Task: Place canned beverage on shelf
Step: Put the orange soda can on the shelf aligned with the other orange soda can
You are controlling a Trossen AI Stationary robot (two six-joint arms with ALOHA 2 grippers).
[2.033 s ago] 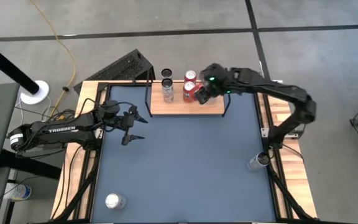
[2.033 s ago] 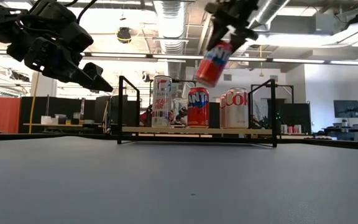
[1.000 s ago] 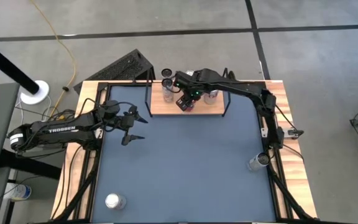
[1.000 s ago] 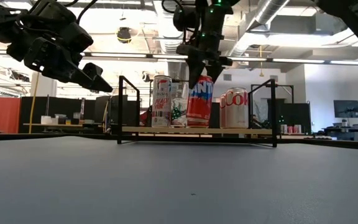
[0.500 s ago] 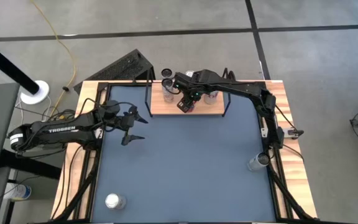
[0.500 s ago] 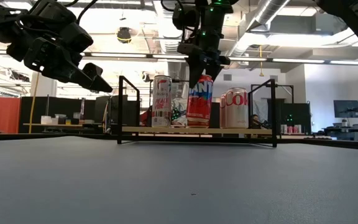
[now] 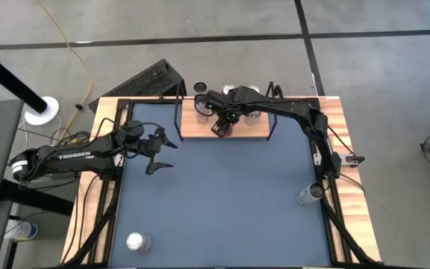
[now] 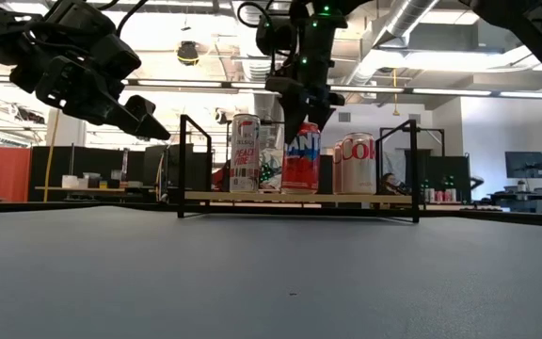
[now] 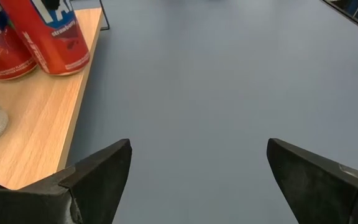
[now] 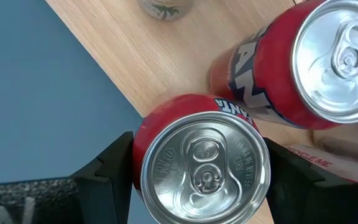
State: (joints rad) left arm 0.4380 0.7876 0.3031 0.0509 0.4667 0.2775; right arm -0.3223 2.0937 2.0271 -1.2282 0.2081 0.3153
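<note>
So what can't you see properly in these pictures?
- High view: the right gripper and its arm cover most cans on the shelf.
- Low view: the red can blocks any cans behind it.
- Right wrist view: the red can's bottom is hidden, so whether it rests on the shelf is unclear.

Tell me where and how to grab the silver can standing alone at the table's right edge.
Grip the silver can around its round side wall, near mid-height, coming from above or from the open table side. It looks upright with nothing close beside it on the table side only. The black edge rail stands right against its outer side.
</note>
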